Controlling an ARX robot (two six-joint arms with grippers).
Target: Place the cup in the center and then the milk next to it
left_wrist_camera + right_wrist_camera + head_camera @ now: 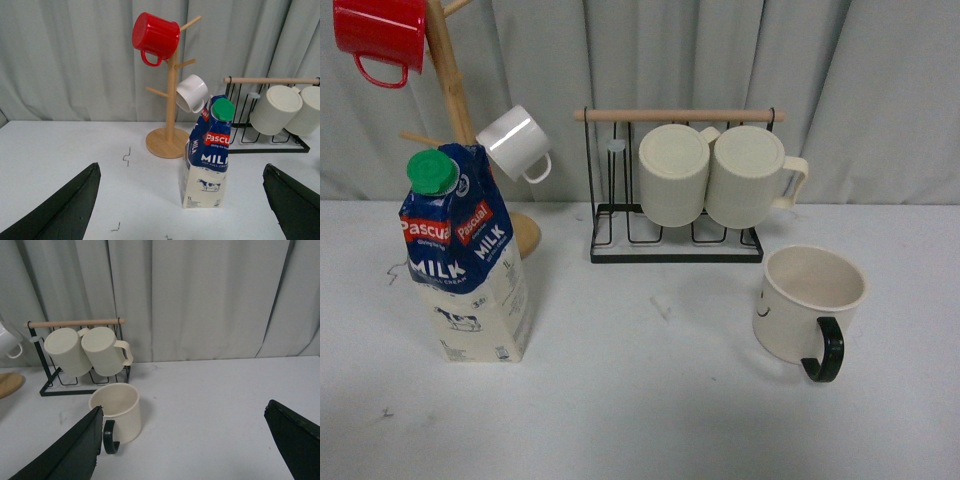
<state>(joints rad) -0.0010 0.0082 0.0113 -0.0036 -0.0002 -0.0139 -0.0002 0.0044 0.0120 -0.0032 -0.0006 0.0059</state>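
on table [650,410] right, cup [807,312] upright, empty; milk [468,262] left, capped.

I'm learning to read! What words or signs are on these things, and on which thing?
"Pascual": red band on the milk carton.
"MILK": white letters on the carton's blue part.
Small print beneath "MILK" and on the carton's white base: too small to read.
Smiley face, no words: side of the cream cup.
The ribbed mugs, red mug and white mug: no writing.
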